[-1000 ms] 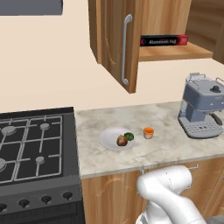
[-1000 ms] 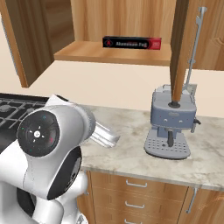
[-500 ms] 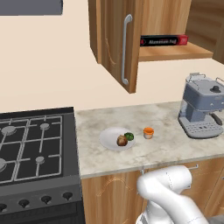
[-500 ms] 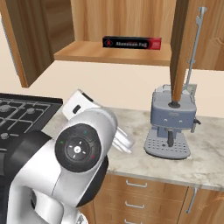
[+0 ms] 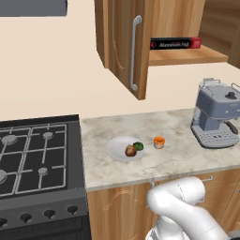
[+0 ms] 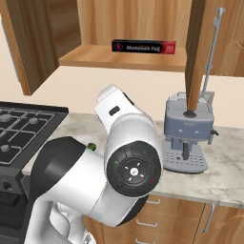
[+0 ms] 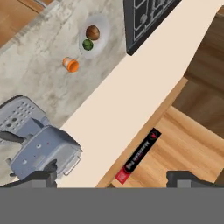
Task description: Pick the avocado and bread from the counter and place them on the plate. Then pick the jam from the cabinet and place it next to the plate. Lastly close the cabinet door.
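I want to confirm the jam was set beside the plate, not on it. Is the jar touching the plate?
Apart. In the left base view a strip of bare counter shows between the jam and the plate's rim; the hand view shows the same gap.

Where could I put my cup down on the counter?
The counter is bare between the jam and the coffee machine, and along the front edge by the stove. It is crowded around the plate, which holds the bread and avocado, with the jam close beside it.

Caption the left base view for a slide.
Bread and avocado on the plate, jam beside it, cabinet door open.
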Controlling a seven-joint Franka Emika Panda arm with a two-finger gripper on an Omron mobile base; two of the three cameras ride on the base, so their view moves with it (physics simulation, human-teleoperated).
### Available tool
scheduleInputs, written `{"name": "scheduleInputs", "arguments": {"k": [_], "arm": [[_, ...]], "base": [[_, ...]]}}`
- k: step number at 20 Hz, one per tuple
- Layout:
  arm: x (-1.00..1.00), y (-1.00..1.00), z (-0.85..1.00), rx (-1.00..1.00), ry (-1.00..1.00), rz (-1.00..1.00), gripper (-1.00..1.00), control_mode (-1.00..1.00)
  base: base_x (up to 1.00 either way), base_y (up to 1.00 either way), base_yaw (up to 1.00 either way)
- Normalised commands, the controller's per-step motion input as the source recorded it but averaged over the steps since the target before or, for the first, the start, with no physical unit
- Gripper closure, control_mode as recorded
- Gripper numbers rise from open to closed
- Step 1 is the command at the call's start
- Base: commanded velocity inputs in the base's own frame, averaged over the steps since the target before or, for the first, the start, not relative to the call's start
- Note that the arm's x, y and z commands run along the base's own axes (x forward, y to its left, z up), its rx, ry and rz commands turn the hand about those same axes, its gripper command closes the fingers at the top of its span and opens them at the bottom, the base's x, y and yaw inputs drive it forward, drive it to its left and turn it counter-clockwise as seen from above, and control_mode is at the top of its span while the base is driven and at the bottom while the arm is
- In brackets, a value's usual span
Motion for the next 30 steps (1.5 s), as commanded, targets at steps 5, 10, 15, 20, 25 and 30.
{"name": "scheduleInputs", "arguments": {"k": [5,10,15,20,25,30], "arm": [[-0.07,-0.38,0.19,0.12,-0.07,0.0,-1.0,-1.0],[0.0,-0.41,0.1,0.1,-0.07,0.0,-1.0,-1.0],[0.03,-0.4,0.01,0.12,-0.03,0.0,-1.0,-1.0],[0.28,-0.38,0.0,0.1,0.0,0.0,-1.0,-1.0],[0.42,-0.41,0.0,0.1,0.0,0.0,-1.0,-1.0],[0.51,-0.23,0.0,0.06,0.0,0.0,-1.0,-1.0]], "base": [[0.0,0.0,0.0],[0.0,0.0,0.0],[0.0,0.0,0.0],[0.0,0.0,0.0],[0.0,0.0,0.0],[0.0,0.0,0.0]]}}
